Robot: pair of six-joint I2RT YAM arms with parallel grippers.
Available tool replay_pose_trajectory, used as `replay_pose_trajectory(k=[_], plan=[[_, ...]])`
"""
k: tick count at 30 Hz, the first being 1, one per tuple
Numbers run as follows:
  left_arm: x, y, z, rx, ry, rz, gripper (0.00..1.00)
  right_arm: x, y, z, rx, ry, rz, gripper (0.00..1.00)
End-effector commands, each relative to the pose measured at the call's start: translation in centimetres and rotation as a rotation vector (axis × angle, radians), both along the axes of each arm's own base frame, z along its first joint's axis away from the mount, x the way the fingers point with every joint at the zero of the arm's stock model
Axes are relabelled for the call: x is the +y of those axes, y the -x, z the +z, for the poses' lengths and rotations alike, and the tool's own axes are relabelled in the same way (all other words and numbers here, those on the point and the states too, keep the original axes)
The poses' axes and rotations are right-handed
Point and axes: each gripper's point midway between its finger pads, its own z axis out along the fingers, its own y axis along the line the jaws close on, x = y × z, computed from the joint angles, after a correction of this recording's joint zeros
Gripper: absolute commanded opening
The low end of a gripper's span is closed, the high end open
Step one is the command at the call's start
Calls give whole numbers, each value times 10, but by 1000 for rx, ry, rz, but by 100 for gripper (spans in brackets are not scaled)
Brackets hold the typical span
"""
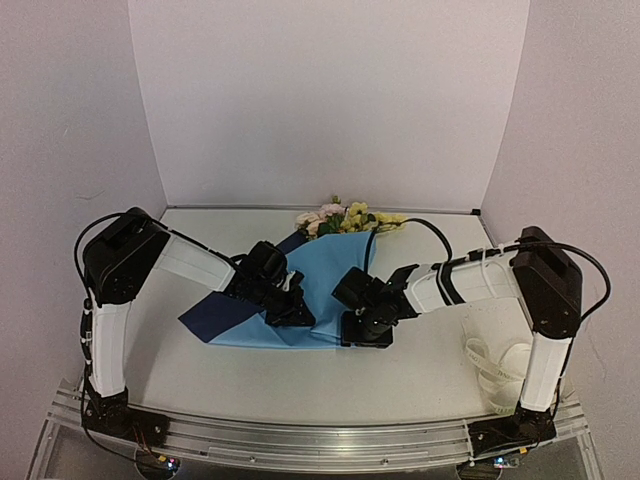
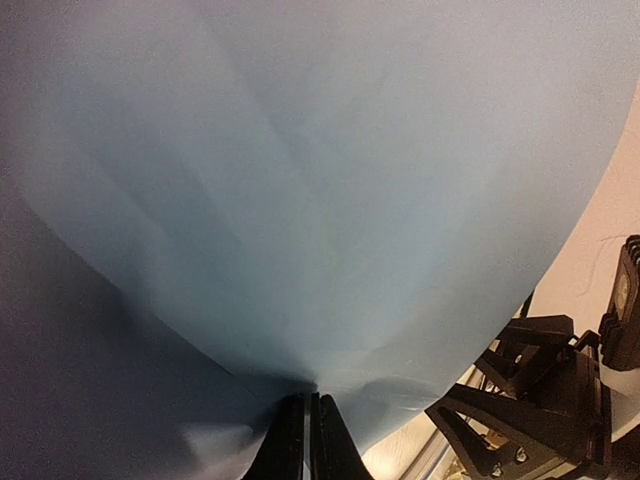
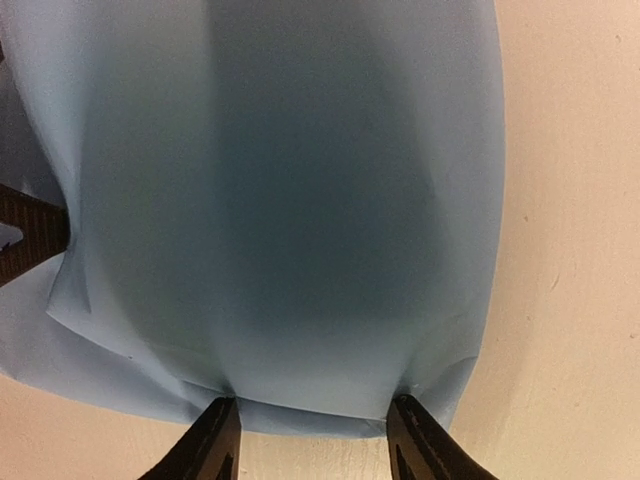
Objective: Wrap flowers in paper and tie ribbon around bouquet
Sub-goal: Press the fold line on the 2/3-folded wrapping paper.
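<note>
Top view: the paper (image 1: 330, 280) lies on the table (image 1: 250, 370), w/ a dark-blue flap out to the left. The flowers (image 1: 345, 217) poke out at its far end; the ribbon (image 1: 498, 362) is heaped by the right arm's base. Left gripper (image 1: 290, 310) and right gripper (image 1: 365, 330) are at the paper's near edge.

Left wrist: left gripper (image 2: 308, 445) clenched on a pinch of the paper (image 2: 330, 180) (fingers pressed together).

Right wrist: right gripper (image 3: 315, 428) spread, tips at the paper's (image 3: 290, 200) edge, gripping nothing.

Centre: bright blue creased paper sheet (image 1: 330, 275), humped, covers mid-table. On its near edge: left gripper (image 1: 290, 312) pinched shut, right gripper (image 1: 366, 330) just beside, jaws apart; small gap between them. Far edge: pink-yellow blossom sprigs (image 1: 348, 217) against white back wall (image 1: 320, 100). Near right arm base: cream-white ribbon coil (image 1: 497, 365). Free: white tabletop (image 1: 250, 375) along near side, far left.
</note>
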Motion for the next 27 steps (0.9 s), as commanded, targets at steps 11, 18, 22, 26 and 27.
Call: replay_pose_trajectory(k=[11, 18, 22, 26, 27], plan=[[7, -6, -19, -17, -86, 14, 4, 19, -28, 38, -88, 24, 19, 72], [5, -10, -9, -39, -74, 13, 4, 16, -28, 3, -53, 121, 29, 78], [3, -12, -2, -54, -65, 13, 4, 14, -26, -9, -45, 156, 27, 83], [2, -14, 6, -65, -53, 18, 4, 8, -23, -17, -32, 198, 23, 85], [2, -15, 11, -73, -47, 21, 4, 8, -22, -19, -27, 202, 23, 85]])
